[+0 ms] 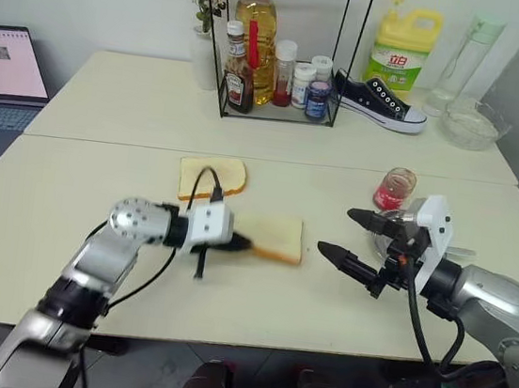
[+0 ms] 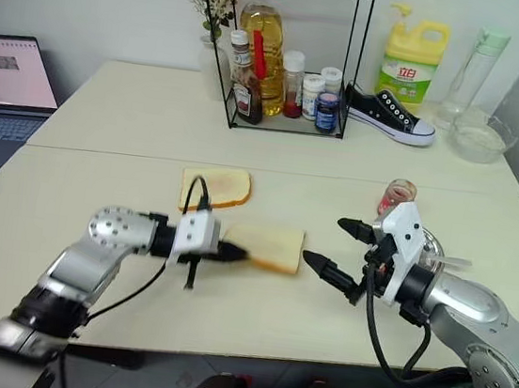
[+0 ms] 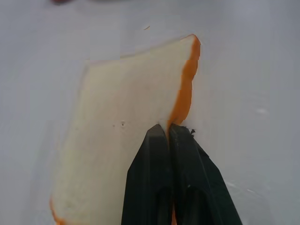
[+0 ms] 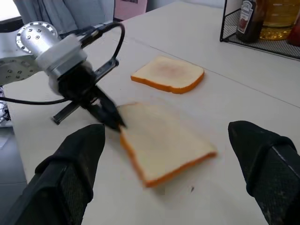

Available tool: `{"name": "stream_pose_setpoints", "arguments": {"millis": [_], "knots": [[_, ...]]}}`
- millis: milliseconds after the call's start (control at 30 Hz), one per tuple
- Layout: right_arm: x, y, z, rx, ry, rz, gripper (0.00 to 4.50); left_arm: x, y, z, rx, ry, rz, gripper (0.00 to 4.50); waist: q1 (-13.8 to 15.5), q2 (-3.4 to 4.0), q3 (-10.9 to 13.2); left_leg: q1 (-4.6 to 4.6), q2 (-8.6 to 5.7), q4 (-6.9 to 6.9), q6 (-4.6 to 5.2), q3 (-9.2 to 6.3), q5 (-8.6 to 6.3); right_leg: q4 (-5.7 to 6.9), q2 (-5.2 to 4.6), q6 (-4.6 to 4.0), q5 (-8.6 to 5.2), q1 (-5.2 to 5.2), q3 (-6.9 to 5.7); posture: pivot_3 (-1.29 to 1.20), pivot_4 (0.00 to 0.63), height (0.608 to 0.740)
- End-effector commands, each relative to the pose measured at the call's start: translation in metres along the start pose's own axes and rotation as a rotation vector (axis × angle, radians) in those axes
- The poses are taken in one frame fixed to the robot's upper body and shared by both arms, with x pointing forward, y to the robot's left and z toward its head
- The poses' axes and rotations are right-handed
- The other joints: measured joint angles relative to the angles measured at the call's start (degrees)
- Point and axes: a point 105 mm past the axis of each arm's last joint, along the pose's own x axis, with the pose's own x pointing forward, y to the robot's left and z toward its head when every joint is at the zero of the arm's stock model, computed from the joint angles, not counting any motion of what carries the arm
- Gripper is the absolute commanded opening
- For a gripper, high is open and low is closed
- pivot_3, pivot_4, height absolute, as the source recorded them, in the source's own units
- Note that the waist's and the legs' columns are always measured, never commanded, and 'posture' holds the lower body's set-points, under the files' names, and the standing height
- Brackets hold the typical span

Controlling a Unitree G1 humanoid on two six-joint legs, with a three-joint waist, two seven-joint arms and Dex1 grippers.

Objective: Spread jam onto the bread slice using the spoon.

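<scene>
One bread slice lies on the table. The far bread slice (image 1: 212, 177) has a faint reddish smear (image 4: 168, 70) at its middle. A plain slice (image 1: 275, 238) is held up nearer. My left gripper (image 3: 168, 129) is shut on this plain slice's orange crust at its left edge. My right gripper (image 1: 344, 235) hangs open just right of the plain slice, holding nothing. The jam jar (image 1: 395, 188) stands behind the right gripper. The spoon's thin handle (image 2: 457, 263) pokes out beside my right wrist, and its bowl is hidden.
A round steel dish (image 2: 429, 241) sits behind my right hand. At the back stand a wire rack of bottles (image 1: 279, 73), a black shoe (image 1: 380, 101), a yellow detergent bottle (image 1: 402, 49) and a glass bowl (image 1: 475, 124). A laptop (image 1: 5, 68) is at the far left.
</scene>
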Motion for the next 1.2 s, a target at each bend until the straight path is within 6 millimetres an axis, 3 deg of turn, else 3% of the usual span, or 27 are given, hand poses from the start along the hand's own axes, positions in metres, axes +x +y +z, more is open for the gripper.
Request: {"name": "stream_pose_setpoints", "arguments": {"millis": [33,267,500,700,833,967,1100,1200], "knots": [[-0.002,0.010,0.006,-0.020,-0.021,0.029,4.50,0.000,-0.008,0.000,0.046,0.036,0.001,0.01,0.22,-0.01,0.00,-0.01,-0.03,0.01,0.00,0.00,0.00,0.01,0.01,0.00,0.00,0.00,-0.03,0.00,0.150,0.740],[-0.001,0.019,-0.001,0.001,0.009,0.065,4.50,0.006,-0.005,-0.012,-0.024,0.075,0.128,0.01,0.66,-0.01,0.00,0.03,-0.10,0.03,0.01,-0.04,-0.01,-0.02,-0.02,0.01,0.00,0.10,-0.21,0.00,0.150,0.740],[0.002,0.014,-0.003,0.004,0.015,0.061,4.50,0.009,-0.005,-0.013,-0.079,0.061,0.159,0.01,1.00,-0.01,0.00,0.26,-0.11,0.02,0.02,-0.07,-0.01,-0.04,-0.02,0.02,0.00,0.36,-0.24,0.00,0.150,0.740],[0.000,0.010,-0.005,0.005,0.030,0.058,4.50,-0.004,0.004,-0.004,-0.176,0.009,0.159,1.93,1.13,-0.01,0.00,0.35,-0.10,0.01,0.02,-0.06,-0.01,-0.06,-0.02,0.02,-0.01,0.43,-0.25,0.00,0.150,0.740],[-0.006,0.002,-0.006,0.015,0.032,0.013,4.50,-0.024,0.012,0.021,-0.326,-0.094,0.115,3.18,1.11,-0.04,0.02,0.35,-0.09,0.01,0.02,-0.07,-0.01,-0.06,0.00,0.02,-0.01,0.43,-0.26,0.00,0.150,0.740],[-0.020,-0.007,-0.008,0.059,0.020,-0.073,4.50,-0.048,0.014,0.047,-0.360,-0.130,0.012,4.47,1.18,-0.08,0.04,0.33,-0.09,0.00,0.02,-0.08,-0.01,-0.08,0.00,0.03,-0.02,0.42,-0.28,0.00,0.150,0.740],[-0.037,-0.015,-0.012,0.111,0.008,-0.163,4.50,-0.057,0.026,0.062,-0.336,-0.157,0.005,4.47,1.32,-0.07,0.04,0.36,-0.10,0.00,0.02,-0.02,-0.01,-0.10,0.00,0.04,-0.02,0.45,-0.24,0.00,0.150,0.740],[-0.051,-0.023,-0.018,0.137,0.001,-0.276,4.50,-0.053,0.046,0.074,-0.267,-0.200,0.063,4.47,1.55,-0.07,0.04,0.36,-0.09,0.00,0.02,-0.04,-0.01,-0.09,0.00,0.04,-0.02,0.48,-0.26,0.00,0.150,0.740]]}}
